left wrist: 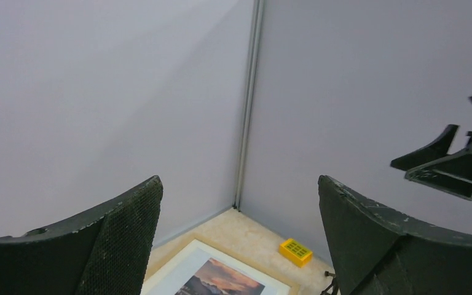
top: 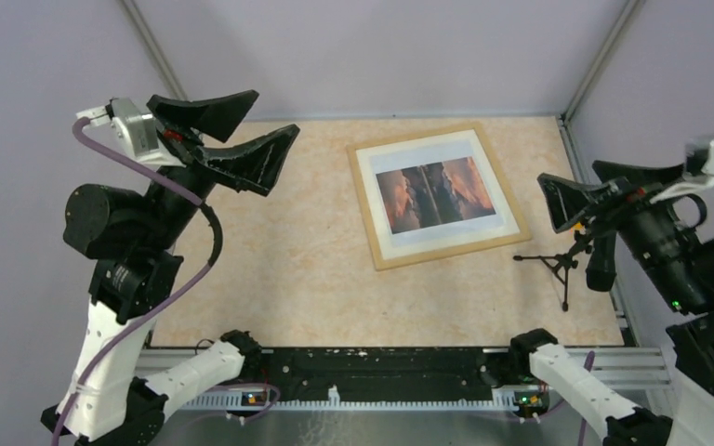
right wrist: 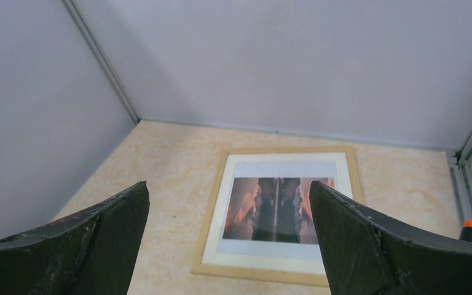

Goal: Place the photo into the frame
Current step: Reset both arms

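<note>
The frame (top: 368, 206) of light wood lies flat on the table, right of centre and slightly turned. Inside it lies the photo (top: 434, 193), an orange-pink and dark landscape with a white margin around it. The right wrist view shows both from above, the frame (right wrist: 211, 212) with the photo (right wrist: 275, 209) in it. A corner of the photo (left wrist: 221, 280) shows in the left wrist view. My left gripper (top: 253, 132) hangs high at the left, open and empty, well away from the frame. My right gripper (top: 558, 206) is raised at the right, open and empty.
A small black tripod stand (top: 558, 265) sits on the table right of the frame, under the right gripper. A small yellow block (left wrist: 295, 251) lies by the right wall near the far corner. Grey walls enclose the table on three sides.
</note>
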You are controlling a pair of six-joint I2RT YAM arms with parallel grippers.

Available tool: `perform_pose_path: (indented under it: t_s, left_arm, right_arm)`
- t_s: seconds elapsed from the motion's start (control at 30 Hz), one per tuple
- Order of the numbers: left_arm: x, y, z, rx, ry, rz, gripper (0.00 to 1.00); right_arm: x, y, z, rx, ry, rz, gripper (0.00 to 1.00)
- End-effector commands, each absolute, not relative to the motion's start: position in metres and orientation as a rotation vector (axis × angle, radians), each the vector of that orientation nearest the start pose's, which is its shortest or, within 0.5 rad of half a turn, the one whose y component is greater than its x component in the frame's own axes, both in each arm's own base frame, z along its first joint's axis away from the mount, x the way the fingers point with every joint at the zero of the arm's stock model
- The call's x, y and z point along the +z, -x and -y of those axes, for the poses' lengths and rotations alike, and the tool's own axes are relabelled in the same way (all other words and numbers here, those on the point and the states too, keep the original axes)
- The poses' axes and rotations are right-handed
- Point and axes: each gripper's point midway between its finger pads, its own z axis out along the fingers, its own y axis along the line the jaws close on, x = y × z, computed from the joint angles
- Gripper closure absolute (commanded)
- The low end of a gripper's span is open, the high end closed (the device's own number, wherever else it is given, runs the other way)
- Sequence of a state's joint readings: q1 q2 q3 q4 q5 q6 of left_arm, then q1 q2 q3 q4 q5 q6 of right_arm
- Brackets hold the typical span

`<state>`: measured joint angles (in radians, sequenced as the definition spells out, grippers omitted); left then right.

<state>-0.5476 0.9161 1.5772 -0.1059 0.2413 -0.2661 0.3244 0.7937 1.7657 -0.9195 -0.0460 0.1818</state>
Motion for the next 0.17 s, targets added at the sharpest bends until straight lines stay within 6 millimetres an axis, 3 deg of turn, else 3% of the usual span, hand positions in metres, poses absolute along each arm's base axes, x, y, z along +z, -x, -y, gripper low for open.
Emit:
perform_pose_path:
  t_s: [0.0,0.13]
  left_arm:
    - [0.603,-0.192,0.166,-0.798,-0.344,-1.039,0.01]
    - [0.601,-0.193,0.163,-0.774,-0.346,-1.063,0.01]
  right_arm:
    - [0.535,-0.14,-0.045,0.379,0.064,-1.361,0.01]
    - [0.528,-0.132,-0.025,0.334,-0.032,-1.321,0.01]
